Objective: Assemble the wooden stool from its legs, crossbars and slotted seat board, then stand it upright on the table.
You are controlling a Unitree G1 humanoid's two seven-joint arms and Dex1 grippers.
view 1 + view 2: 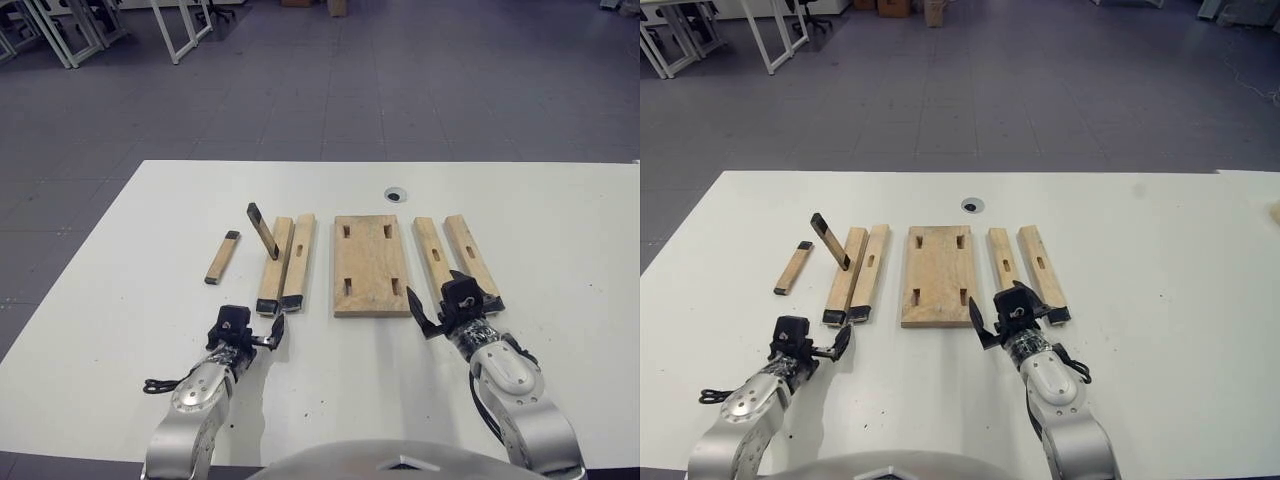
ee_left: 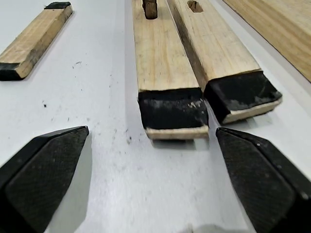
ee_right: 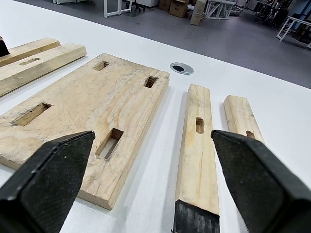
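In the head views, a white counter [image 1: 560, 230] is standing on a grey floor [image 1: 400, 80], with white frames [image 1: 70, 30] showing far back on the left. The seat board [image 1: 371, 264] is lying flat mid-counter, slots up, nearer than a round grommet [image 1: 397, 194]. Two legs [image 1: 299, 262] are lying side by side to its left and two more legs [image 1: 434, 258] to its right. One crossbar [image 1: 222, 257] is lying flat farther left, and a dark crossbar [image 1: 262, 230] is standing tilted on the outer left leg. The left fingers [image 1: 276, 332] are sitting just short of the left legs' near ends, and the right fingers [image 1: 420, 312] are sitting at the right legs' near ends. In the left wrist view, the fingers are spreading wide and gripping nothing, with one black-tipped leg end lying just ahead between them and the other ahead of the right finger. In the right wrist view, the fingers are gaping wide and empty, framing the board's near corner and the right legs.
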